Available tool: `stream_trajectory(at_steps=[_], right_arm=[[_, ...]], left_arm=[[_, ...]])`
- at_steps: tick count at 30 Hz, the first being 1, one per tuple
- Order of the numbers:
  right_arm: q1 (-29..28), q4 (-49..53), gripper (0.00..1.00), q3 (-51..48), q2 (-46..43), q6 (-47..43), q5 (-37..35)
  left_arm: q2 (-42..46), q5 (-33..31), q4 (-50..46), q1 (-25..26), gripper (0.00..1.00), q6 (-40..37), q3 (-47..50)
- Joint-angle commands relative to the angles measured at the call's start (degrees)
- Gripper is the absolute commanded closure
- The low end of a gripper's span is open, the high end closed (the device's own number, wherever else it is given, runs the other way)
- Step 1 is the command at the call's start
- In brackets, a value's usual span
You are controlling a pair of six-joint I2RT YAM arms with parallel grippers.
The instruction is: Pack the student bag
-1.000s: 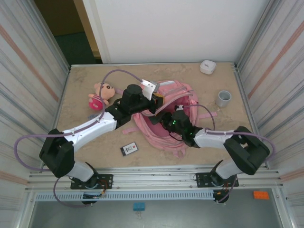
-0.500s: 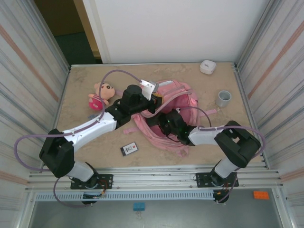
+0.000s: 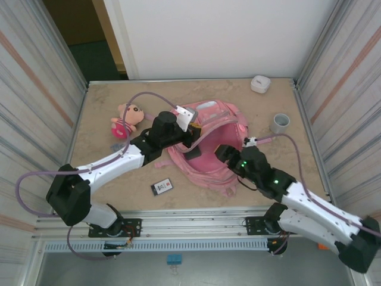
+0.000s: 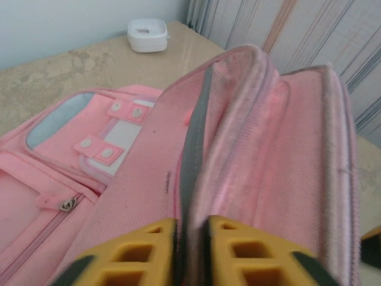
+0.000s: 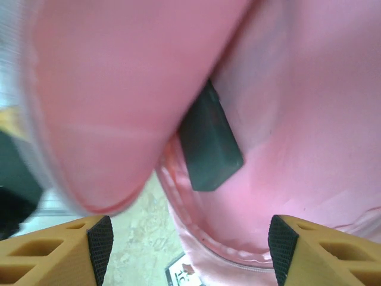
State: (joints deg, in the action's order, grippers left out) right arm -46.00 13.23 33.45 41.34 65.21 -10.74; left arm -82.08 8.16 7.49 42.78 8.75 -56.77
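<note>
Student bag: big pink fabric backpack, lying mid-table a little right of centre, between the two arms. Pale patch with snap tabs and a zipped pocket showed on its front in the left wrist view. The main mouth gaped upward, its rim trimmed in grey.

Front pockets lay toward the far wall, and loose pink straps trailed toward the near edge and out to the right. The long axis seemed to run near to far, tilted slightly right at the near end; crumpled fabric made this uncertain.

Left gripper: fingers nearly together, pinching the grey-trimmed rim of the raised flap.

Right gripper: at the bag's near-right rim, jaws spread wide with nothing in them. Its camera looked into the pink interior, where a dark block lay against the lining.

On the table: plush doll left of the bag, grey cup to its right, white box by the far wall, small card near the front edge.
</note>
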Motion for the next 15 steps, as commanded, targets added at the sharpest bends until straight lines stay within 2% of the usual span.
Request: stream_trajectory(at_steps=[1, 4, 6, 10, 15], right_arm=[[1.15, 11.21, 0.3, 4.49, -4.66, -13.29, -4.43], [3.09, 14.86, 0.29, 8.95, -4.58, -19.89, -2.21], [3.87, 16.26, 0.29, 11.81, -2.93, -23.44, -0.73], [3.82, 16.55, 0.29, 15.21, 2.16, -27.53, 1.7], [3.87, 11.51, 0.29, 15.03, 7.2, -28.46, 5.6]], left_arm=[[3.21, -0.47, -2.08, 0.28, 0.62, 0.96, 1.52], [5.73, -2.02, -7.23, -0.26, 0.39, 2.85, 2.02], [7.99, -4.65, -12.7, -1.82, 0.28, 4.67, 1.76], [11.26, -7.19, -26.29, -10.91, 0.2, 12.41, 0.74], [13.92, -5.44, -37.0, -27.39, 0.16, 21.79, 3.42]])
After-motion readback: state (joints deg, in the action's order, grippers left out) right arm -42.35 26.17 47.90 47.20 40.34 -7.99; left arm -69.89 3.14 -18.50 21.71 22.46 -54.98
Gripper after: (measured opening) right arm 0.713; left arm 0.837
